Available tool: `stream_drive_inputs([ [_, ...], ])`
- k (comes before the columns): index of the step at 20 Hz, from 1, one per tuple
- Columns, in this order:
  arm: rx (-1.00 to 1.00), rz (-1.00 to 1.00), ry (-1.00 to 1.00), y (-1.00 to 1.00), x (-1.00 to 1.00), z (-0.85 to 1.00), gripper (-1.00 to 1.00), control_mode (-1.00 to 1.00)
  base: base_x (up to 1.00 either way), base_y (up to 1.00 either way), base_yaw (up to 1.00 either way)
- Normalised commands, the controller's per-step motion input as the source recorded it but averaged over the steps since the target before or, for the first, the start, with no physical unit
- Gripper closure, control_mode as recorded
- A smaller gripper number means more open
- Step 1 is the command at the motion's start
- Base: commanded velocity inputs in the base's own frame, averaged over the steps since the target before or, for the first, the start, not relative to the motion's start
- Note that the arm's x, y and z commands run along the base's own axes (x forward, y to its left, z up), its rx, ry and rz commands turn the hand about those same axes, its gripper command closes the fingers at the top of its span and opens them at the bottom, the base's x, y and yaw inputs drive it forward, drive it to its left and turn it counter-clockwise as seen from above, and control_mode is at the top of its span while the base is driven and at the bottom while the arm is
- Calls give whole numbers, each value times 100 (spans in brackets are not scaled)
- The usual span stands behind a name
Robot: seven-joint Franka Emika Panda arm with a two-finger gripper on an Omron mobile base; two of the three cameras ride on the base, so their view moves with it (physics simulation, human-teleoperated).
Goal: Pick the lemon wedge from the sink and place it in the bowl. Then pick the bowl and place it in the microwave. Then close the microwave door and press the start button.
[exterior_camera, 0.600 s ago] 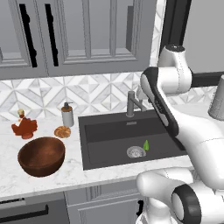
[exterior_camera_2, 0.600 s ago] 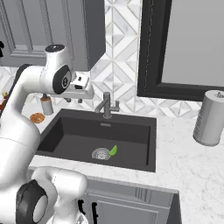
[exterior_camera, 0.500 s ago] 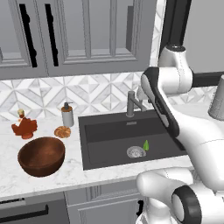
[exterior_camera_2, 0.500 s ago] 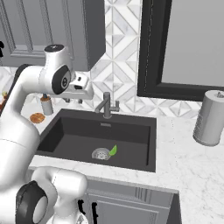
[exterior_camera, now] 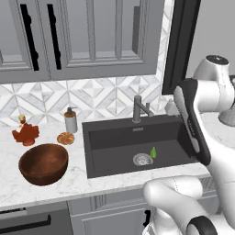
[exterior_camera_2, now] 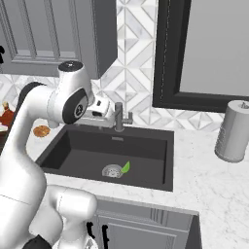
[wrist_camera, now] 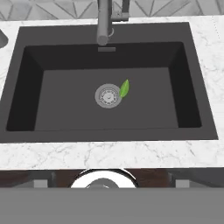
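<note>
The lemon wedge [exterior_camera: 153, 152] [exterior_camera_2: 126, 167] [wrist_camera: 124, 88], small and bright green, lies on the floor of the dark sink [exterior_camera: 114, 137] [exterior_camera_2: 87, 151] [wrist_camera: 65, 109], touching the right side of the silver drain [wrist_camera: 107, 96]. The reddish-brown bowl [exterior_camera: 43, 164] stands upright on the counter left of the sink. My gripper [exterior_camera_2: 97, 116] hovers high above the middle of the sink, in front of the faucet [exterior_camera_2: 118, 116], and looks straight down into the basin. It is open and holds nothing. A dark-framed grey opening at the upper right is a window; I cannot see the microwave.
A soap dispenser [exterior_camera: 70, 120], an orange-brown pastry [exterior_camera: 65, 137] and a red-brown leafy ornament [exterior_camera: 26, 134] stand behind the bowl. A grey cylinder [exterior_camera_2: 233, 131] stands on the counter right of the sink. Grey wall cabinets [exterior_camera: 82, 36] hang above.
</note>
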Motion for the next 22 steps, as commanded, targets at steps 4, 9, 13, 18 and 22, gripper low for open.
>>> stream_drive_inputs([
  [4, 19, 0, 0, -99, -9, -46, -100, -100, 0, 0, 0],
  [9, 19, 2, 0, -85, 24, -49, -100, -100, 0, 0, 0],
  [13, 18, 9, 0, -45, 51, -25, -100, -100, 0, 0, 0],
  [18, 4, 2, 3, 0, 73, -36, -100, -100, 0, 0, 0],
  [22, 0, 1, 5, 2, 37, -46, -100, -100, 0, 0, 0],
])
